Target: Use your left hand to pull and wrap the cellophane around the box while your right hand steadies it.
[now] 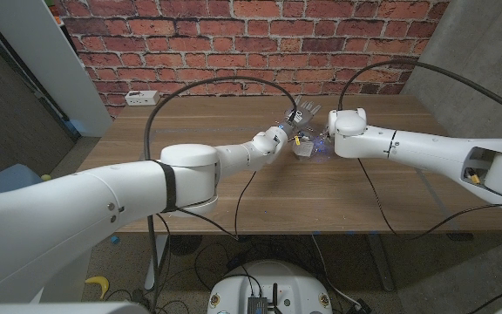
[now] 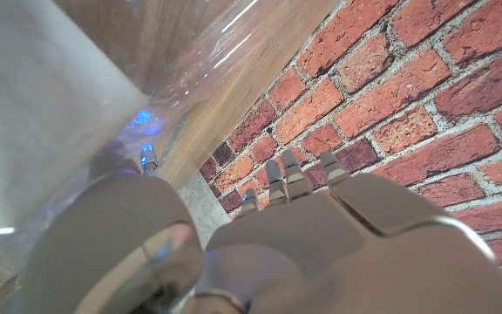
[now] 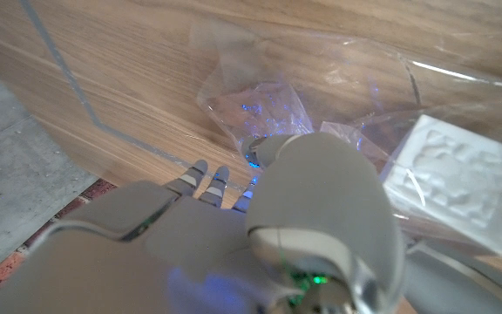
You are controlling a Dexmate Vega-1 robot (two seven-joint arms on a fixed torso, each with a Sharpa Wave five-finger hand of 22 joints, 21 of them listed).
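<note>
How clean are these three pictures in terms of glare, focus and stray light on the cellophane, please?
Head view: evenly lit and sharp, though the cellophane is small between the hands. Left wrist view: the left hand is close and soft; bright streaks glint on the film. Right wrist view: blue-violet glints sit on the crumpled cellophane; the white box reads clearly; the right hand is blurred.

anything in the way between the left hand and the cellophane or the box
Nothing visible does. In the head view the left hand is already up against the cellophane at the table's middle, with the right hand close on the other side. The right wrist view shows the white box lying under the clear film, with only bare wooden table around.
</note>
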